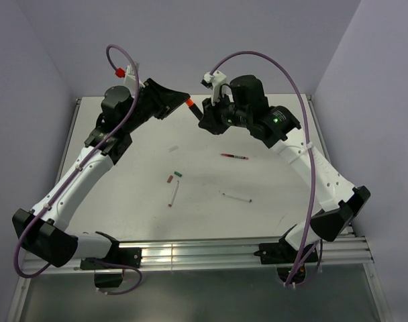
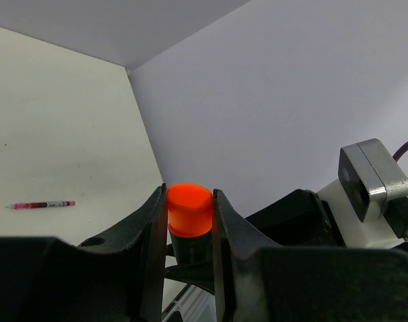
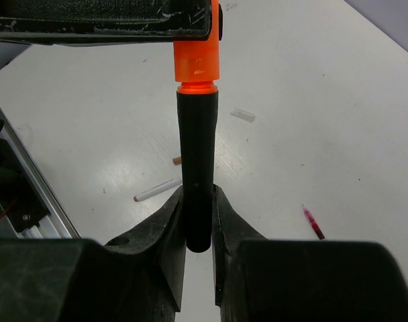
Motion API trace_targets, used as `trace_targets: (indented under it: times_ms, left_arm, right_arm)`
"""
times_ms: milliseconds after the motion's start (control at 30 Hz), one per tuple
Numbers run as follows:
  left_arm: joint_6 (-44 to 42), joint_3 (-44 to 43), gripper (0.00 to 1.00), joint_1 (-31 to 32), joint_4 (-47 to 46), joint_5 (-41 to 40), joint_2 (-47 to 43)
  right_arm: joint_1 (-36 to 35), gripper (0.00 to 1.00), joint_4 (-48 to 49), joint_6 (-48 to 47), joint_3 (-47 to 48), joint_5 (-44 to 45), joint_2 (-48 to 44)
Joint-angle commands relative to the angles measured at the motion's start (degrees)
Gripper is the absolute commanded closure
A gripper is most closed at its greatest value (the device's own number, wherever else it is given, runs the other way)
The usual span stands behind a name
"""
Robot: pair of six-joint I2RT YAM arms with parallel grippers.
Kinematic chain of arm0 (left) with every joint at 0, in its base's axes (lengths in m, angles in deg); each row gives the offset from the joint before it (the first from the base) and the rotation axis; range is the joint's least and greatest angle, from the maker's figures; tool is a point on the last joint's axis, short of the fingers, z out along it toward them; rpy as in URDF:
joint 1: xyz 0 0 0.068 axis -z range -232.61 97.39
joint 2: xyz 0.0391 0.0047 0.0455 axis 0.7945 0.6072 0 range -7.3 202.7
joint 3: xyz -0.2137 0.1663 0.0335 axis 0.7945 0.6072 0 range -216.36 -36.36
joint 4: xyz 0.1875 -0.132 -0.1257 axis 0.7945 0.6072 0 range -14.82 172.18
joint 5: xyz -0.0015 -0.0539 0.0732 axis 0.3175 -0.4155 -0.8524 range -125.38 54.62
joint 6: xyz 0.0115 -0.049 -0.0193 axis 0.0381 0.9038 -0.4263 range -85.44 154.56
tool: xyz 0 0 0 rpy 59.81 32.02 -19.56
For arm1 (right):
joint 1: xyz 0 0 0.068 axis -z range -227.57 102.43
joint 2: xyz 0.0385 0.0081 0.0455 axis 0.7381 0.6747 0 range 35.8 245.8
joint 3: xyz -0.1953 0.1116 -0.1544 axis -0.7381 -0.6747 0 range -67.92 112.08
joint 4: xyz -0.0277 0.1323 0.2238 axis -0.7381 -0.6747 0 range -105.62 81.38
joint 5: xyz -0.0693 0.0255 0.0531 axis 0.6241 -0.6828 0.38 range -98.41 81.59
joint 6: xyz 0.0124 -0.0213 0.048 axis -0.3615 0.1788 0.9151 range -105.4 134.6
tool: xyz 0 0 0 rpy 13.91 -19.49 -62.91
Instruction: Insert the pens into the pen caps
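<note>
Above the far middle of the table, my left gripper (image 1: 184,100) is shut on the bright orange pen cap (image 2: 188,208). My right gripper (image 3: 198,191) is shut on the thick black marker (image 3: 197,168). The marker's front end sits inside the orange cap (image 3: 197,60), so both grippers hold one straight piece (image 1: 192,107). On the table lie a thin dark red pen (image 1: 234,156), two thin white pens (image 1: 173,194) (image 1: 235,197), a brownish-red cap (image 1: 169,179) and a green cap (image 1: 178,174). The marker's tip is hidden inside the cap.
A small clear piece (image 1: 172,148) lies on the white table (image 1: 271,215) left of the middle. A metal rail (image 1: 190,251) runs along the near edge, and purple walls (image 1: 365,67) close in the back and sides. Both arms' cables (image 1: 304,127) loop above the table.
</note>
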State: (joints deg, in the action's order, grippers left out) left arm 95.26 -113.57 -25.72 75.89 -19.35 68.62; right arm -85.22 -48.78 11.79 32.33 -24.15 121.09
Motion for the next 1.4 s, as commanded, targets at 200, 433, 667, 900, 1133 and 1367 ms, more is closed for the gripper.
trace_targets:
  times_ms: [200, 433, 667, 900, 1133, 1367]
  left_arm:
    - [-2.5, -1.4, 0.98, 4.1, 3.2, -1.4, -0.2]
    - [-4.5, 0.0, 0.60, 5.2, 3.2, -3.2, -1.7]
    - [-4.8, -0.8, 0.32, 2.2, 1.8, -1.7, -2.9]
    - [-7.9, 6.5, 0.03, 0.7, 0.3, 6.2, -8.5]
    - [-16.0, 12.8, 0.00, -7.8, -2.0, 20.4, -15.4]
    - [-26.6, 7.4, 0.05, -13.8, 3.1, 35.5, -15.4]
  right_arm:
    - [-0.5, 1.00, 4.8, 0.8, 5.7, 1.4, 2.1]
    - [-0.5, 1.00, 9.7, 2.3, 7.0, -0.4, 4.5]
    - [-0.4, 1.00, 9.6, 2.7, 12.2, -2.5, 7.7]
    - [2.6, 1.00, 9.4, 5.5, 17.2, -9.6, 9.6]
    - [8.5, 1.00, 9.4, 7.7, 18.1, -28.8, 10.8]
    - [9.4, 1.00, 13.5, 10.2, 11.6, -44.2, 7.3]
